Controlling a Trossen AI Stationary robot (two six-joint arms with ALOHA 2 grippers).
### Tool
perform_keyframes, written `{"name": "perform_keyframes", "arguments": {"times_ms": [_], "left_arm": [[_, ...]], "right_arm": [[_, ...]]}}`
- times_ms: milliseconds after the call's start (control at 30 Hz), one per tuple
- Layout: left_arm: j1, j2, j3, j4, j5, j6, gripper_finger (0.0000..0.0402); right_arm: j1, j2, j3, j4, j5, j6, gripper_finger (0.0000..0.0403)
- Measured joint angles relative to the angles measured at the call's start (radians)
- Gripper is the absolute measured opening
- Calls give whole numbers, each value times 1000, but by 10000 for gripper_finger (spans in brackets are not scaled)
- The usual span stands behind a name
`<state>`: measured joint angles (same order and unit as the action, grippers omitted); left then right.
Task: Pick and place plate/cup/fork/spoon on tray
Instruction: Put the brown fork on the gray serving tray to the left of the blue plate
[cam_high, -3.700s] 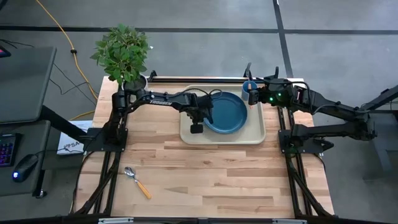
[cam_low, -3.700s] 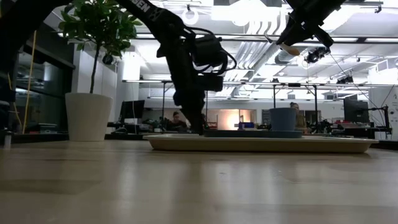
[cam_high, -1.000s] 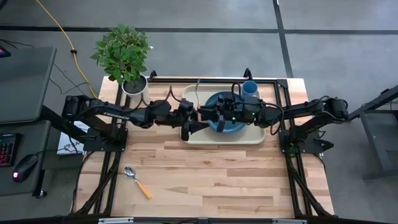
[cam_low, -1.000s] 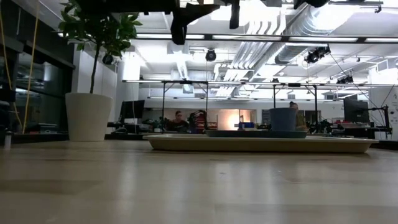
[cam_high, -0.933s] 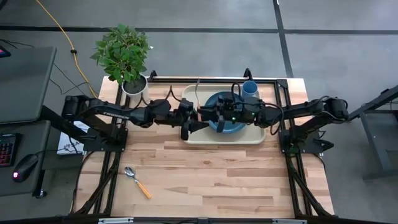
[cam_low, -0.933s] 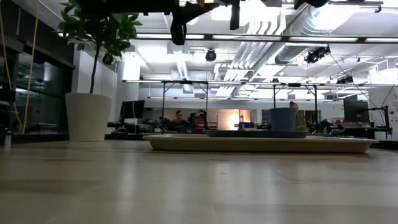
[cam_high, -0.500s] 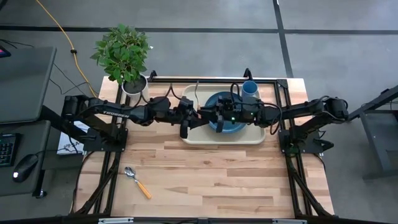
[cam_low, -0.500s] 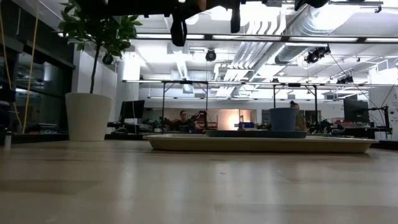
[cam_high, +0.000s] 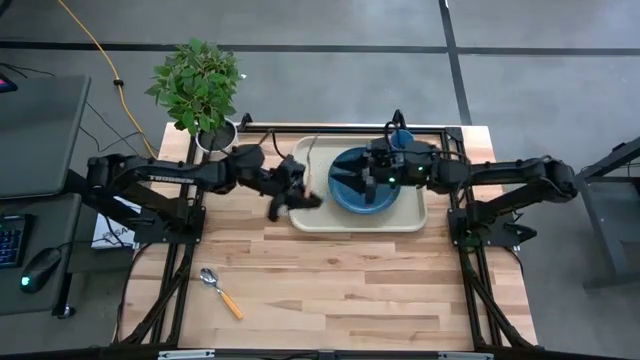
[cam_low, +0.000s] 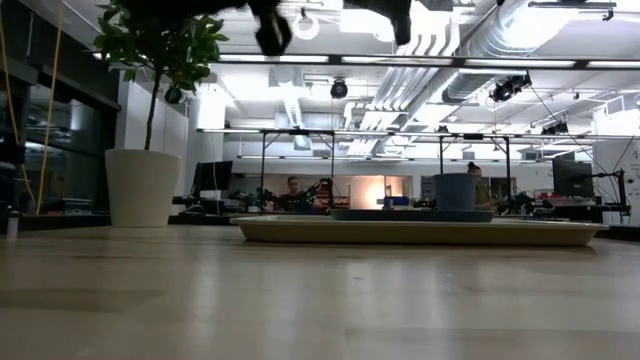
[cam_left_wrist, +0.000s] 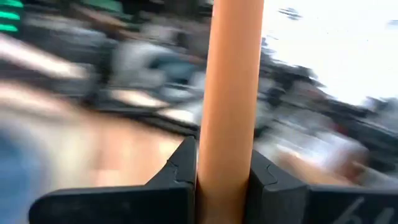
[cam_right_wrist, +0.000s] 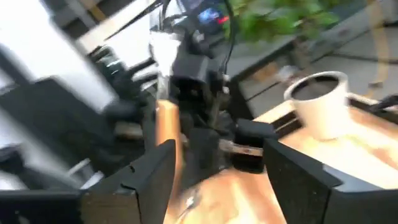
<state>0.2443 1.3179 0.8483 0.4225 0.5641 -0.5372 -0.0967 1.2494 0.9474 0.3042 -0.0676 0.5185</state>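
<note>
One tray (cam_high: 411, 216) sits on the table (cam_high: 350, 290), carrying one plate (cam_high: 362, 188) and one cup (cam_high: 402, 139). One spoon (cam_high: 220, 293) lies on the table, well apart from the tray. One fork (cam_left_wrist: 229, 99) is clamped by its orange handle in the left hand (cam_high: 283, 197), raised beside the tray's edge. The right hand (cam_high: 352, 183), fingers spread apart, hovers over the plate.

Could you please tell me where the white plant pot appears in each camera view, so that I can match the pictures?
High view: the white cylindrical plant pot stands at the wooden table's far left corner.
Low view: upright at the left, on the tabletop.
Left wrist view: cannot be made out.
Right wrist view: upright on the table, beyond the open right claw.
Shared landmark: the green leafy plant growing from it.
</note>
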Motion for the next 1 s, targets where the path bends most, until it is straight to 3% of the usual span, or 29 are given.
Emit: {"name": "perform_keyframes", "arguments": {"times_ms": [100, 300, 567, 767, 1000], "left_arm": [[-25, 5, -2, 117, 216, -137, 35], [-73, 110, -6, 248, 325, -372, 35], [-97, 247, -5, 516, 329, -546, 35], [-71, 247, -5, 517, 315, -535, 35], [-61, 247, -4, 488, 309, -526, 35]], "right_arm": [[-14, -14, 0, 45, -113, 6, 239], [-12, -2, 0, 145, -173, -19, 240], [0, 17, -1, 146, -232, -28, 240], [23, 16, -1, 176, -272, -31, 239], [33, 16, -1, 168, -177, -72, 188]]}}
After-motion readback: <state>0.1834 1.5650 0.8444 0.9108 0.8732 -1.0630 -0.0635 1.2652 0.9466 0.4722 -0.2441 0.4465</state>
